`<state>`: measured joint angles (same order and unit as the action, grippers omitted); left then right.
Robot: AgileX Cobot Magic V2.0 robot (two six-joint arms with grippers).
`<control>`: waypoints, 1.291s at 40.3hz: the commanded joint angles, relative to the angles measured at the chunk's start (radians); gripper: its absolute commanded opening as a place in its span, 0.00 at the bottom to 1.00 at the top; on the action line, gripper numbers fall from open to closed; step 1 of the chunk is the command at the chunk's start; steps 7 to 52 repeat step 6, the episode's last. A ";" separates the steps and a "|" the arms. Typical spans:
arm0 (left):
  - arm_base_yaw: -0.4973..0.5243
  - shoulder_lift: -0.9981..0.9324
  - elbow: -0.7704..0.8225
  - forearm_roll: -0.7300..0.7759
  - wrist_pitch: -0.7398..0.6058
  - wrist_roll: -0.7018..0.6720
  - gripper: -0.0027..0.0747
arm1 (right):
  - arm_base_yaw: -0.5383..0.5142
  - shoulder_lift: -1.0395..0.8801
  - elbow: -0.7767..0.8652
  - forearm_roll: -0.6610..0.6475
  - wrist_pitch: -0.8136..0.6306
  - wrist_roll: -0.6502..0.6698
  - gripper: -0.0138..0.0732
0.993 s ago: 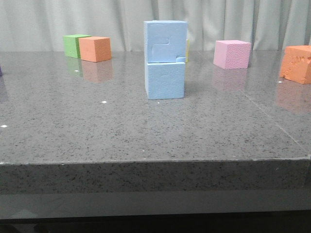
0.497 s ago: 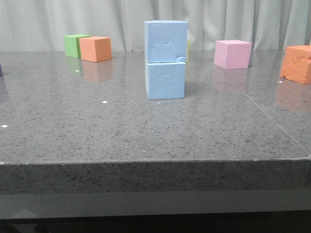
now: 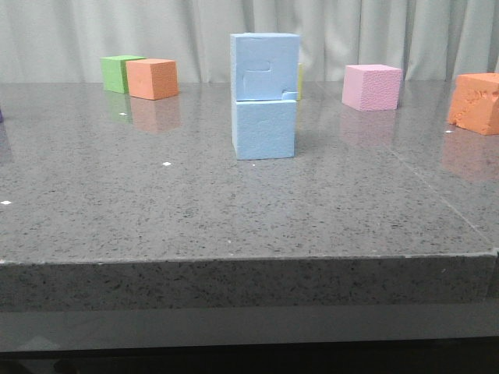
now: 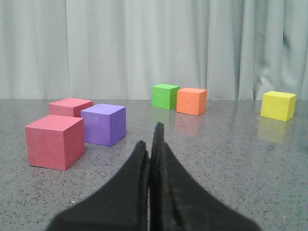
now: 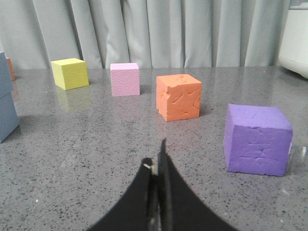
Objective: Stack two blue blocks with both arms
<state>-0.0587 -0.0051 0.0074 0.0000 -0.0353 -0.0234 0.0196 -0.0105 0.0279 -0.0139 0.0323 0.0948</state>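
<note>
Two light blue foam cubes stand stacked at the middle of the table in the front view. The upper blue block [image 3: 265, 66] has a faint rectangular imprint on its front face and sits squarely on the lower blue block [image 3: 264, 128]. The stack's edge also shows in the right wrist view [image 5: 6, 98]. Neither arm shows in the front view. My left gripper [image 4: 150, 139] is shut and empty, low over the table. My right gripper [image 5: 156, 159] is shut and empty, low over the table, away from the stack.
Front view: a green cube [image 3: 118, 72] and an orange cube [image 3: 153, 78] at back left, a pink cube [image 3: 372, 86] and a rough orange cube [image 3: 473, 103] at right. Left wrist view: two red cubes [image 4: 54, 141], a purple cube [image 4: 104, 124], a yellow cube [image 4: 278, 105]. Right wrist view: a purple cube [image 5: 257, 138].
</note>
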 commanded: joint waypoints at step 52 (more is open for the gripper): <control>-0.007 -0.017 0.001 0.000 -0.083 -0.007 0.01 | -0.006 -0.018 -0.006 -0.011 -0.076 -0.003 0.08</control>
